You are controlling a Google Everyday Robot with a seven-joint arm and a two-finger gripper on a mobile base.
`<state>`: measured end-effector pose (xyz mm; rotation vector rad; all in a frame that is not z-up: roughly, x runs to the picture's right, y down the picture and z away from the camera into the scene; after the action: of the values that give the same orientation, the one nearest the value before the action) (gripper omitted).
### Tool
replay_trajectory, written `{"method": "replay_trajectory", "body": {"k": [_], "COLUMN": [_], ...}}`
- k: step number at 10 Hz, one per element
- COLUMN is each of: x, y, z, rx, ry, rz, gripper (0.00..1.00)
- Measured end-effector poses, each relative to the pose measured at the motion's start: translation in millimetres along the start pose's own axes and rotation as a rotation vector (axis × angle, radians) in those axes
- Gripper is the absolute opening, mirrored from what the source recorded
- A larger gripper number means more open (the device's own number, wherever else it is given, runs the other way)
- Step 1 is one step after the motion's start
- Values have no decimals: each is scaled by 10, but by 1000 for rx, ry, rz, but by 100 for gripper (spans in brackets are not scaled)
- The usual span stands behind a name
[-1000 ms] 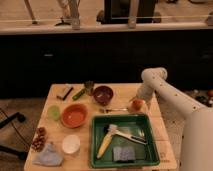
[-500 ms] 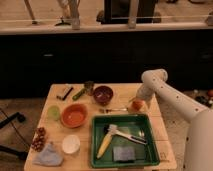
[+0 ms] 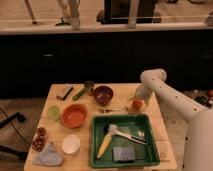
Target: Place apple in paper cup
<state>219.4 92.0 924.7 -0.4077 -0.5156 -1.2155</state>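
Camera view, one wooden worktop (image 3: 52, 129), contents as follows.

1. Gripper (image 3: 138, 98): at the far right corner, hanging from the white arm (image 3: 167, 96) that reaches in over the right edge. It sits directly on top of the apple, apparently to take it from above. Whether it is clamped on the fruit or loose cannot be told.
2. Apple (image 3: 137, 105): small, orange-red, resting on the worktop near the right edge, just beyond the far right corner of the green tray. Not yet in any cup.
3. Paper cup (image 3: 71, 144): white, upright, mouth open, near the near edge toward the left; nothing seen in it. Judged the target. It is well apart from the apple, with the tray between, so the carry must cross the worktop.
4. Green tray (image 3: 150, 156): near right area. Holds a long yellow item (image 3: 104, 146), a white brush (image 3: 121, 133) and a grey-blue sponge (image 3: 123, 153).
5. Orange bowl (image 3: 74, 115): left of the tray; looks empty.
6. Dark red bowl (image 3: 103, 93): toward the far edge, middle; contents not readable.
7. Pale green cup (image 3: 54, 112): left edge; contents not readable.
8. Small dark red fruits (image 3: 39, 139) and blue-grey cloth (image 3: 48, 156): near left corner, loose on the surface.
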Motion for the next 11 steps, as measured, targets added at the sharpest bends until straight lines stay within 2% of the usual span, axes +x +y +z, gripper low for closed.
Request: {"method": "replay_trajectory", "body": {"k": [3,5,7,11], "x": [28,27,16,11], "y": [-1,22,36,13], "z": [14,27,40,27], "rx": [10,12,12,12], "ry": [-4,-12,-23,-25], "rz": [-5,-4,-2,3], "gripper": [78,61,39,2]}}
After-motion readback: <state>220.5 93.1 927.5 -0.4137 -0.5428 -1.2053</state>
